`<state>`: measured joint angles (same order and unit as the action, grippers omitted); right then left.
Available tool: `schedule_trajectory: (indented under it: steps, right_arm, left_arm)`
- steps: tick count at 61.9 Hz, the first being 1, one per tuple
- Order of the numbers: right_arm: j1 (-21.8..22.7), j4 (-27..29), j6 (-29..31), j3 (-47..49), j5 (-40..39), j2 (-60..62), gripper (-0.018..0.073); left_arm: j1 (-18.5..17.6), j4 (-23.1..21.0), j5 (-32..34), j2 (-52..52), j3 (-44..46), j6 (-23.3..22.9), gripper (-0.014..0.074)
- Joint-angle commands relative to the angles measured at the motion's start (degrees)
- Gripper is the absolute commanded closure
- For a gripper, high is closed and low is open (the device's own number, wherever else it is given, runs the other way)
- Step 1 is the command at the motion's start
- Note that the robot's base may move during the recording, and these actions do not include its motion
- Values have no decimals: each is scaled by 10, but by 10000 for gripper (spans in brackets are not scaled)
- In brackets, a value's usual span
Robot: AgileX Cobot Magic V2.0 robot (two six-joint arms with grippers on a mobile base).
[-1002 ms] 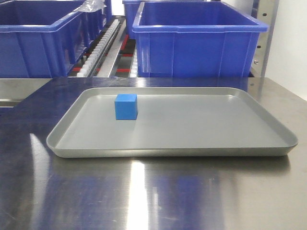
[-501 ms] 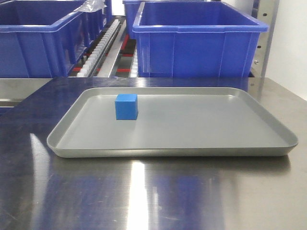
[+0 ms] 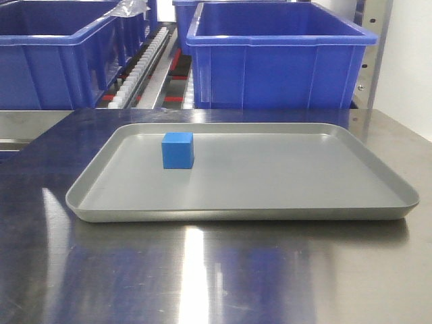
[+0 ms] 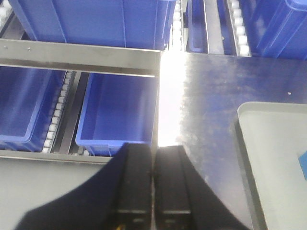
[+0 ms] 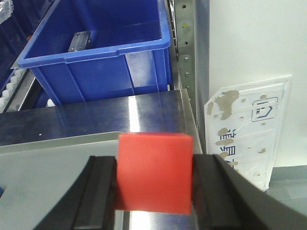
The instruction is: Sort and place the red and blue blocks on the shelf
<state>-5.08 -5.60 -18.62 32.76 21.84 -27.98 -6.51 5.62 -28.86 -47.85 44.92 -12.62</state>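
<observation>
The blue block (image 3: pixel 177 150) sits on the grey tray (image 3: pixel 270 196), toward its back left. A sliver of it shows at the right edge of the left wrist view (image 4: pixel 304 165). My right gripper (image 5: pixel 154 165) is shut on the red block (image 5: pixel 154 172) and holds it above the tray's right edge and the steel tabletop. My left gripper (image 4: pixel 153 153) is shut and empty, hanging over the table's left edge beside the shelf (image 4: pixel 76 57). Neither gripper shows in the front view.
Large blue bins (image 3: pixel 280 57) stand on the shelf's roller tracks (image 3: pixel 138 67) behind the table, more below the rail (image 4: pixel 117 110). One bin (image 5: pixel 96 52) holds a small black part. A perforated upright (image 5: pixel 184 43) and a white wall placard (image 5: pixel 249 124) are at right.
</observation>
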Motion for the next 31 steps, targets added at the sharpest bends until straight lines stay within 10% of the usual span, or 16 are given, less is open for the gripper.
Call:
schedule_trajectory:
  steps: [1, 11, 31]
  right_arm:
    - [3, -10, 2, 16, -55, 0, 501]
    - [3, -10, 2, 16, -55, 0, 501]
    - [3, -10, 2, 16, -55, 0, 501]
  left_arm:
    - [-2, -5, 61, -11, 22, 1, 300]
    - [-3, -10, 70, -61, 24, 1, 11]
    - [-97, -35, -51, -225, 161, 1, 60]
